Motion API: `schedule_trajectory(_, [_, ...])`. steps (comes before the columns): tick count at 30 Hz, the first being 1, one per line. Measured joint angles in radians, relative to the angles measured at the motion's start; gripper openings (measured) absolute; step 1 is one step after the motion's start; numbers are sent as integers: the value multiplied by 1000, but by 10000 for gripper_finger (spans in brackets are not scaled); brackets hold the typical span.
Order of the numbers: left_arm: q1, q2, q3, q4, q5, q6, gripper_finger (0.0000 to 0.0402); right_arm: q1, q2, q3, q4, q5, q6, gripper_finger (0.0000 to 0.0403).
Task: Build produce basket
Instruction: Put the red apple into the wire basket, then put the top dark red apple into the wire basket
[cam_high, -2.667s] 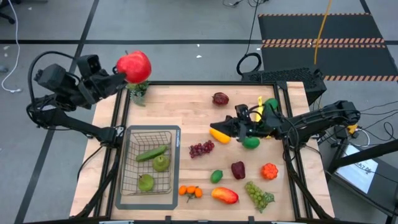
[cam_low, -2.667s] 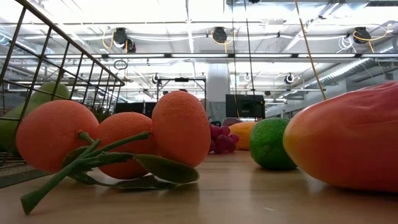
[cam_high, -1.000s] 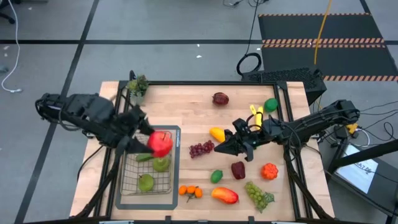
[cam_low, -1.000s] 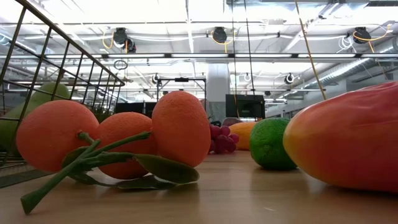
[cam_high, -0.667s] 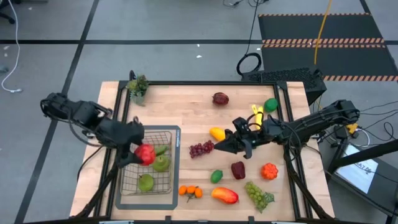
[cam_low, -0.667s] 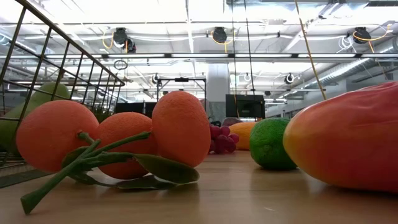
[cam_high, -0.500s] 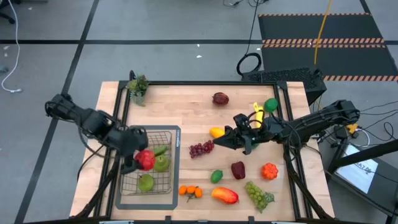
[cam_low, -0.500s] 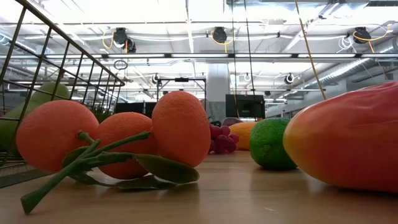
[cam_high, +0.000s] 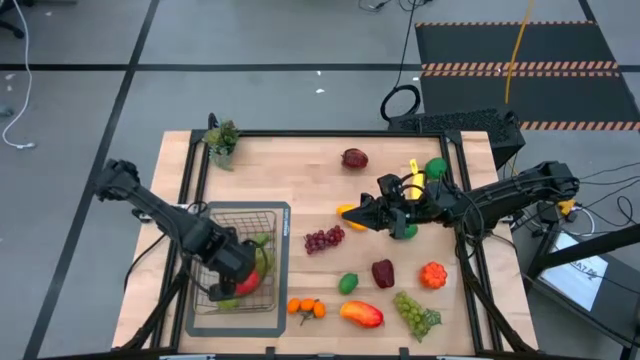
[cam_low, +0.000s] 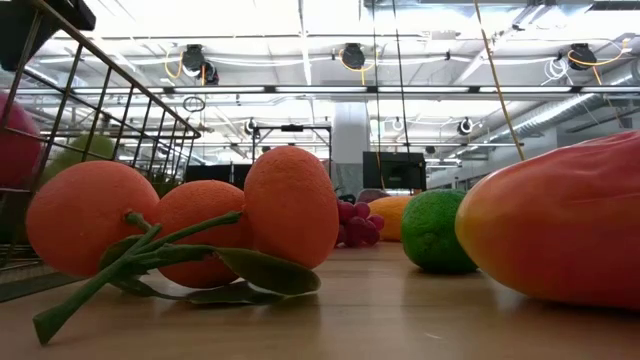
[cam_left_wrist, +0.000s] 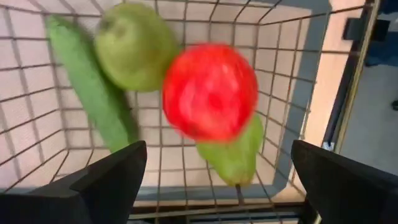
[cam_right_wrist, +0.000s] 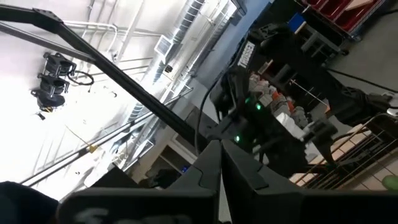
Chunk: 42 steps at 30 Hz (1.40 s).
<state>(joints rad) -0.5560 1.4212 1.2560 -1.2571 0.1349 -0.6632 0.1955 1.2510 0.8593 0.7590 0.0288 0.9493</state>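
Basket (cam_left_wrist: 292, 93): 1 apple (cam_left_wrist: 210, 92), 1 cucumber (cam_left_wrist: 93, 93), seemingly 2 pears (cam_left_wrist: 134, 45); left pincer (cam_left_wrist: 214, 180) spread.

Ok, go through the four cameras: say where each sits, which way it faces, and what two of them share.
High view: overhead, straight down on the table; both arms show.
Low view: at tabletop height, level across oranges; no arm clearly shows.
Left wrist view: over the basket, looking in past the open left gripper.
Right wrist view: tipped up toward the ceiling; right gripper shut.
Shared: red apple shows in left wrist and high views.
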Motion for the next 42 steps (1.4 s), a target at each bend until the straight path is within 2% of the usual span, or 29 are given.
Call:
schedule_trajectory(6, [6,2,8,62,2,-48,400,0,0,0,0,-1,0,6])
schedule_trajectory(13, [19,1,89,53,-10,-121,397,0,0,0,-4,-5,-28,6])
schedule_trajectory(22, [95,1,209,54,-15,-303,397,-7,1,0,-72,-5,-32,6])
schedule_trajectory(30, [175,1,226,73,-55,-412,397,-14,0,0,-77,-8,-32,6])
schedule_trajectory(34, [207,1,226,147,-60,-479,397,-11,0,0,-78,-45,-7,6])
schedule_trajectory(37, [216,1,226,238,-100,-519,397,-11,-5,0,-90,-58,-6,6])
schedule_trajectory(42, [218,4,227,445,-202,-488,397,-27,-45,0,-213,8,-71,7])
